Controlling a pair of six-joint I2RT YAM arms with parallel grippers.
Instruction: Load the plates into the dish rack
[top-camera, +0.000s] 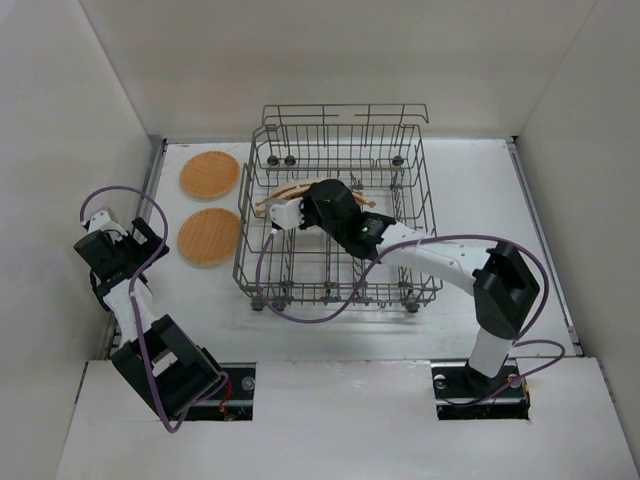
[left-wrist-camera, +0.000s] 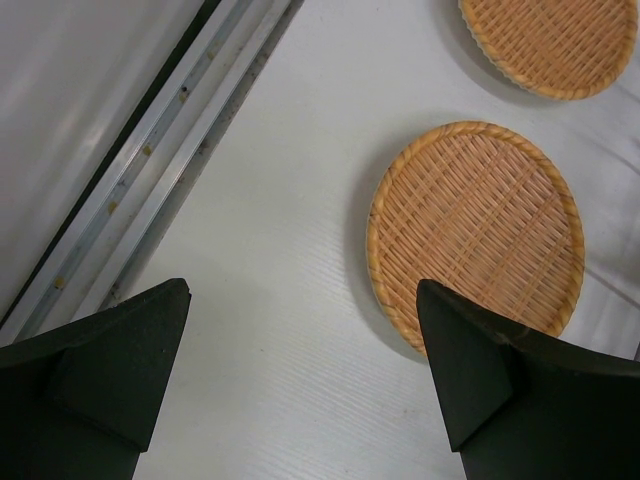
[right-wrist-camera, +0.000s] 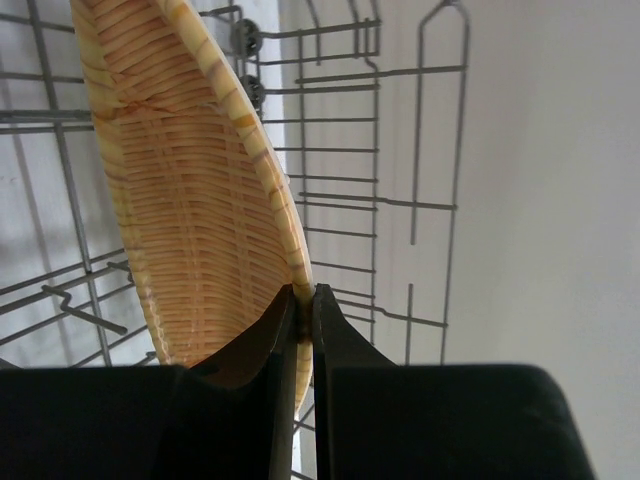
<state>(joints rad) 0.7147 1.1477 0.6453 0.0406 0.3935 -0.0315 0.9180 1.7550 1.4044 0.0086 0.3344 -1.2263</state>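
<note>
the right hand (right-wrist-camera: 305, 296) is pinched shut on the rim of the held plate (right-wrist-camera: 190, 200), its two dark fingers meeting with only that thin edge between them. the held plate stands on edge and rises up and to the left from the hand, inside the rack (top-camera: 340, 272), among the upright tines toward the rack's left side. it is a shallow woven disc, tan-orange with paler streaks along the rim, and bowed like a crescent seen edge-on. the rack is a boxy basket of thin grey wire with tall sides and small wheels at its base, standing on the white surface (top-camera: 480, 200). the left hand (left-wrist-camera: 300, 290) is spread wide with nothing in it, over the surface's left edge beside a metal rail. just ahead of its right finger the near plate (left-wrist-camera: 480, 230) lies flat, with the far plate (left-wrist-camera: 550, 40) beyond it. the two lie apart, both left of the rack, round and of the same basket weave.
</note>
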